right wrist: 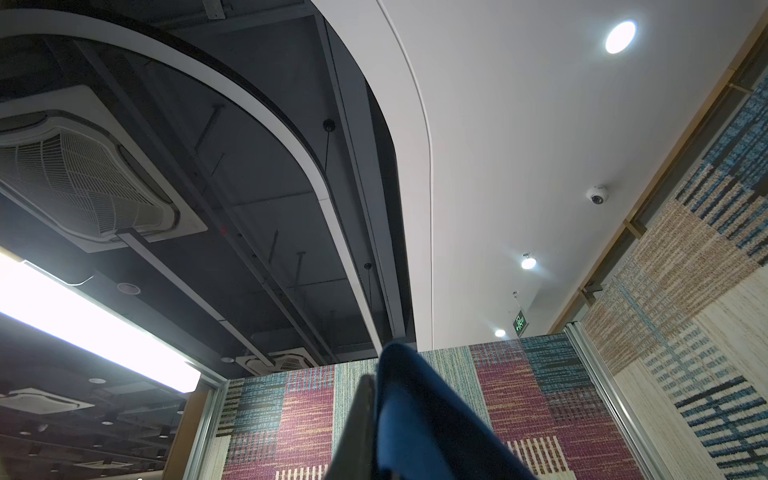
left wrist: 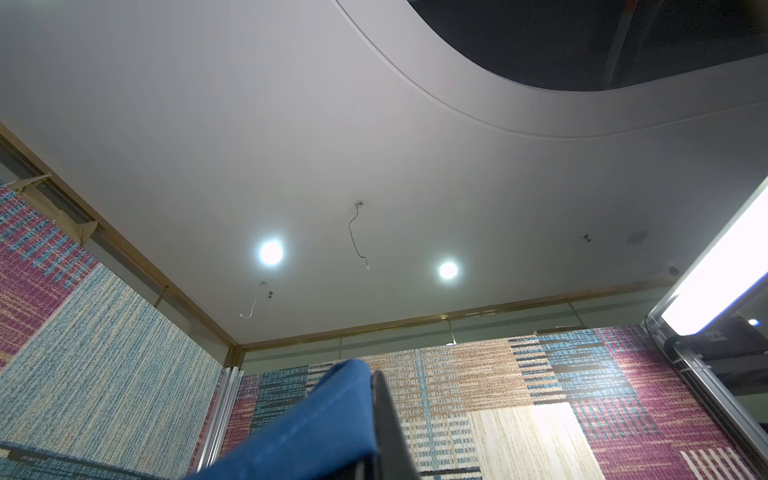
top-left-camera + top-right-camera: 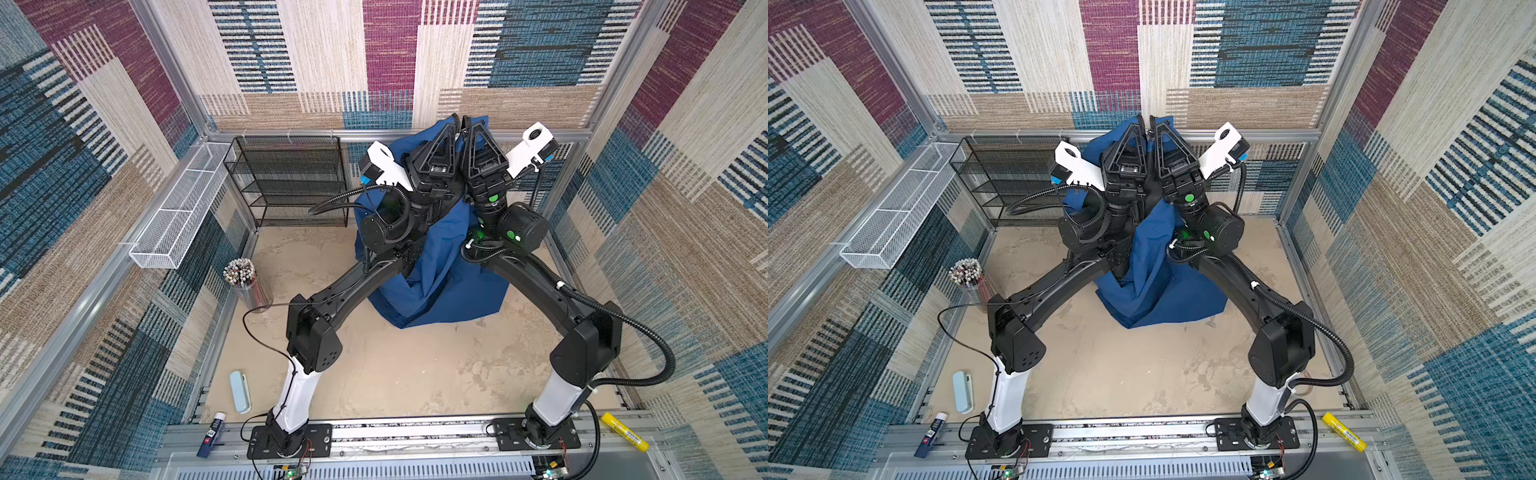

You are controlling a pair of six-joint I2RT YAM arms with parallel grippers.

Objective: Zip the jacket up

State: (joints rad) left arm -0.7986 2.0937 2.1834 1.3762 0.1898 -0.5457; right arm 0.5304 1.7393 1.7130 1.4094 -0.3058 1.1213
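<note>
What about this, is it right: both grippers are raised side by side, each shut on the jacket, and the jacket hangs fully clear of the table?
The jacket does not hang clear: its lower part rests bunched on the table, as both top views show. The left gripper and right gripper are raised side by side, each shut on it.

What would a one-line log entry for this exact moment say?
left end effector: shut on jacket | right end effector: shut on jacket | jacket: held up, lower end on table
</note>
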